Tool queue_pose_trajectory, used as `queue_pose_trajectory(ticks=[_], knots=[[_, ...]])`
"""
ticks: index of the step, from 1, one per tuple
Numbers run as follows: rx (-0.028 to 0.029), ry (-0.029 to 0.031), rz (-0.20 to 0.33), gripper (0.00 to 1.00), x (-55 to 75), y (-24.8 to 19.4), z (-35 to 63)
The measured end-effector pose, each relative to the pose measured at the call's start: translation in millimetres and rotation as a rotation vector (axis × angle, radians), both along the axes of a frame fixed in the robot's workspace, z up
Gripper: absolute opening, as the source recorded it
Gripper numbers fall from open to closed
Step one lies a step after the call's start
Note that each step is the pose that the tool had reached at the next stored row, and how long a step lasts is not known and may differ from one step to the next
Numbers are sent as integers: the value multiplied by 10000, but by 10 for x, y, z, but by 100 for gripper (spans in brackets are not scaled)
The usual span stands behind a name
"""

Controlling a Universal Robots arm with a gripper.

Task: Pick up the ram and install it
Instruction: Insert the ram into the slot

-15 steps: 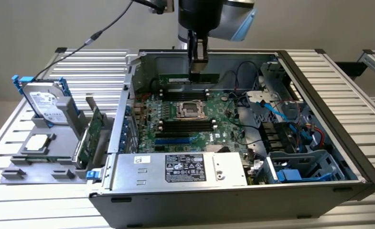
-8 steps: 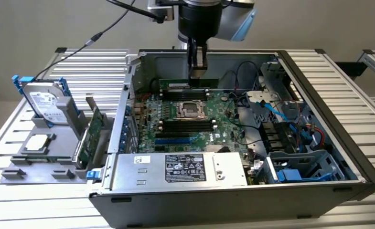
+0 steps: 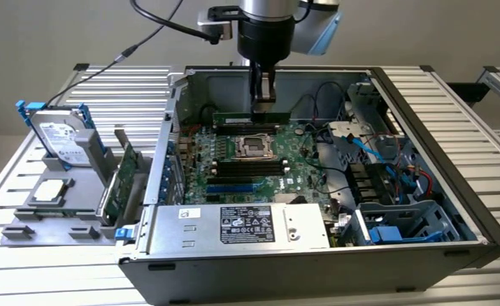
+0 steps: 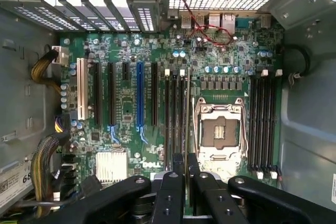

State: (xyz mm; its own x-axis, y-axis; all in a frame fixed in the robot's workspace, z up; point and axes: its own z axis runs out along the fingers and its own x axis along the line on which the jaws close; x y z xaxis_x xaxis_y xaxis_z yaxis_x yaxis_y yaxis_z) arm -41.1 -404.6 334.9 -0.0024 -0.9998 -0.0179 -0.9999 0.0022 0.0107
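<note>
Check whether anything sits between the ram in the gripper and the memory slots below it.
Nothing visible does. The gripper holds the ram over the motherboard, its edge lined up over the empty black memory slots beside the CPU socket. The red cable lies well away from that path.

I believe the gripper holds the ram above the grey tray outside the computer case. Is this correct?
Not quite. The gripper holds the ram inside the open computer case, above the motherboard, as the exterior view shows.
</note>
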Motion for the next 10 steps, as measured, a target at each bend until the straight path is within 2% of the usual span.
queue_pose_trajectory(ticks=[10], knots=[[0, 0, 0, 14, 0, -31, -182]])
